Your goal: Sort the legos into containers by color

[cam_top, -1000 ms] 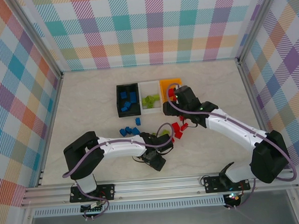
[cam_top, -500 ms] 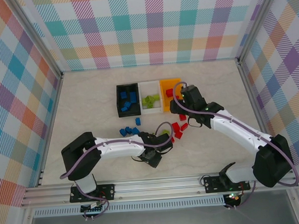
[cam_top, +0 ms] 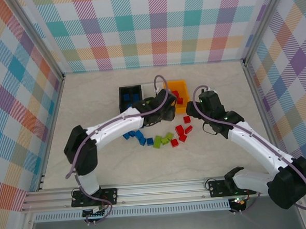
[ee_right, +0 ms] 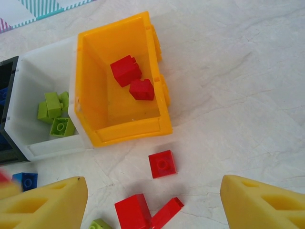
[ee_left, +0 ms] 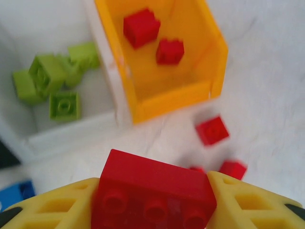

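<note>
- The table (cam_top: pixel 90 108) is pale and marbled, with checked walls (cam_top: pixel 153 36) on three sides.
- The left arm (cam_top: pixel 112 128) stretches far across to the bins. The left gripper (ee_left: pixel 153 205) hangs over the near ends of the white and orange bins, and its yellow fingers (ee_left: pixel 248 200) pinch a red brick (ee_left: pixel 157 179) between them.
- The right arm (cam_top: pixel 253 142) bends in from the right. The right gripper (ee_right: pixel 155 205) is spread wide with nothing in it, above the table just to the right of the orange bin's near end.
- The three bins stand side by side in a row: the black bin (cam_top: pixel 122 98) on the left, the white bin (ee_right: pixel 47 148) in the middle, the orange bin (ee_right: pixel 131 131) on the right.
- Two red legos (ee_right: pixel 126 70) lie in the orange bin, green legos (ee_right: pixel 55 107) in the white one and blue legos (cam_top: pixel 131 98) in the black one.
- On the table in front of the bins lie loose blue legos (cam_top: pixel 139 137), loose green legos (cam_top: pixel 164 140) and loose red legos (ee_right: pixel 162 163).
</note>
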### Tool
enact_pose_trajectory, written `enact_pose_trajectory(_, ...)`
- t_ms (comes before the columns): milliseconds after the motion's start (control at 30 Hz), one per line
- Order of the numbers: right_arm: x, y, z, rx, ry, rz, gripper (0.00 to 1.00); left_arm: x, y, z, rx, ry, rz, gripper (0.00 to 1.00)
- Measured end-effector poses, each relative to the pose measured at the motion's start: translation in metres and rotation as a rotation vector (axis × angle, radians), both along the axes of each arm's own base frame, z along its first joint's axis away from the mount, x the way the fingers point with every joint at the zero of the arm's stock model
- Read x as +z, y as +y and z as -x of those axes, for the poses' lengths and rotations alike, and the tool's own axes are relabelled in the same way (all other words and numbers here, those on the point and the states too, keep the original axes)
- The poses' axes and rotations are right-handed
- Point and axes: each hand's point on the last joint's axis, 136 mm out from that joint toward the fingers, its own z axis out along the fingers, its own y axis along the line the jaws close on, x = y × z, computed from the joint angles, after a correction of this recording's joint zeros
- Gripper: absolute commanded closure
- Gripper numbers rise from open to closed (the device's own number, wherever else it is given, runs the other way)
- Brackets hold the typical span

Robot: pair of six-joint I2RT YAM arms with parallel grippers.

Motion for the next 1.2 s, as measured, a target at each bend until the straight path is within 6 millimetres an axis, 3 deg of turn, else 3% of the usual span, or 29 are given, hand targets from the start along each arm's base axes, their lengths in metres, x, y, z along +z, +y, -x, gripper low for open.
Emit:
enact_pose_trajectory(167, -0.004, -0.004, 0.007, -0.003, 0.009, 0.001, 0.26, -0.013, -0.032, -0.050, 0.032, -0.027, 0.031, 0.53)
enact_pose_trajectory(333, -0.008, -0.006, 0.012, -0.006, 0.013, -0.001, 0.26, -0.025, -0.050, -0.081, 0.065, -0.030, 0.054, 0.51)
enact_pose_trajectory(367, -0.008, -0.007, 0.012, -0.007, 0.012, -0.003, 0.26, -0.025, -0.055, -0.088, 0.070, -0.033, 0.060, 0.47)
enact_pose_trajectory(467, -0.006, -0.008, 0.015, -0.006, 0.005, -0.007, 0.24, -0.022, -0.066, -0.105, 0.079, -0.046, 0.082, 0.15)
enact_pose_trajectory(567, -0.003, -0.009, 0.017, -0.004, -0.002, -0.013, 0.23, -0.022, -0.073, -0.110, 0.085, -0.037, 0.101, 0.06)
enact_pose_trajectory(700, -0.001, -0.007, 0.019, 0.007, -0.004, -0.025, 0.24, -0.022, -0.072, -0.106, 0.083, -0.024, 0.100, 0.04)
enact_pose_trajectory(833, -0.007, 0.000, 0.024, 0.044, 0.024, -0.046, 0.27, -0.010, -0.056, -0.088, 0.080, -0.017, 0.107, 0.00)
enact_pose_trajectory(933, -0.018, 0.009, 0.030, 0.095, 0.068, -0.069, 0.30, 0.019, -0.033, -0.059, 0.077, -0.034, 0.142, 0.00)
enact_pose_trajectory(1100, -0.054, 0.034, 0.049, 0.219, 0.200, -0.072, 0.32, 0.088, -0.001, 0.008, 0.033, -0.136, 0.269, 0.00)
enact_pose_trajectory(1200, -0.074, 0.056, 0.064, 0.313, 0.277, -0.055, 0.34, 0.097, 0.019, 0.048, 0.016, -0.164, 0.306, 0.00)
